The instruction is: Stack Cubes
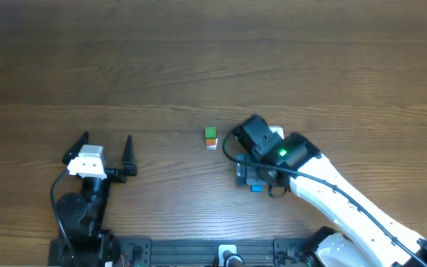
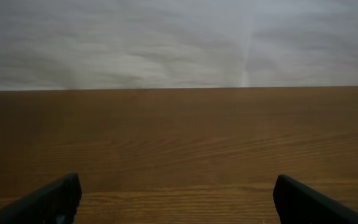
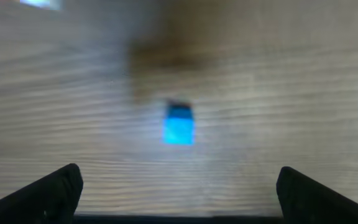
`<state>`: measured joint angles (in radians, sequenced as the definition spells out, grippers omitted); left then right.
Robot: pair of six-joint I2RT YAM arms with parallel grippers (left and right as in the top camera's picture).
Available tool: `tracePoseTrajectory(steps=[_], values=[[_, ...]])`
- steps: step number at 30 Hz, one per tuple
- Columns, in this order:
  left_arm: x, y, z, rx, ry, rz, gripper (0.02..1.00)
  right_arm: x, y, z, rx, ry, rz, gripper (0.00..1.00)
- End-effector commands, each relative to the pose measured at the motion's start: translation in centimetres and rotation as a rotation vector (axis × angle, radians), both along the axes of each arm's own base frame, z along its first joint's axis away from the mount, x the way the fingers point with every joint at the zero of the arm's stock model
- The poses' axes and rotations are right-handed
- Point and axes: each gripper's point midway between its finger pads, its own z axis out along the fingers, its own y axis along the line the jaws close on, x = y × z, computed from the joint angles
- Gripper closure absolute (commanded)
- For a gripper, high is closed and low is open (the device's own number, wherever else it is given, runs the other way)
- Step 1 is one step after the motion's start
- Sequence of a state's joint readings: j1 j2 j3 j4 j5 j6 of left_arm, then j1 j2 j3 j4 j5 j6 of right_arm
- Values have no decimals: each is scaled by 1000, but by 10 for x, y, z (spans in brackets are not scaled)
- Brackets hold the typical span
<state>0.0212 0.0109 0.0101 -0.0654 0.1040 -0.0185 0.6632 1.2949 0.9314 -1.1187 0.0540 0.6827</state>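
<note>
A small blue cube (image 3: 179, 127) lies on the wooden table (image 1: 199, 67), just in front of my right gripper (image 3: 179, 200). That gripper is open, its dark fingers (image 3: 48, 193) spread wide and nothing between them. From above, the blue cube (image 1: 256, 188) peeks out beside the right gripper (image 1: 247, 178), right of the table's centre. A green cube (image 1: 211, 133) sits on an orange cube (image 1: 212, 144) a little to the left of it. My left gripper (image 1: 106, 139) stands open at the near left, far from all the cubes.
Bare wood stretches ahead of the left gripper (image 2: 179, 208) up to a pale wall (image 2: 179, 37). A black rail (image 1: 213, 248) runs along the table's near edge between the arm bases.
</note>
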Motion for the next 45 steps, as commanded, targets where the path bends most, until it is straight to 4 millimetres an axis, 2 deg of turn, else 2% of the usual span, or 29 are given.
tracePoseTrajectory(steps=[1,7,13,20,27,33,41,45], values=[[0,2,-1,15,-2,7,20,-14,-3,-29,23,40,-36,9],[0,2,-1,15,-2,7,18,-18,-6,-58,22,35,-22,14],[0,2,-1,15,-2,7,18,-13,-3,-73,32,22,-18,31],[0,2,-1,15,-2,7,18,-11,5,-85,28,27,5,110],[0,2,-1,15,-2,7,20,-12,8,-87,27,28,19,281],[0,2,-1,15,-2,7,18,-13,9,-87,27,28,23,489],[0,2,-1,15,-2,7,20,-13,8,-87,24,30,23,617],[0,2,-1,15,-2,7,18,-13,8,-87,23,29,22,748]])
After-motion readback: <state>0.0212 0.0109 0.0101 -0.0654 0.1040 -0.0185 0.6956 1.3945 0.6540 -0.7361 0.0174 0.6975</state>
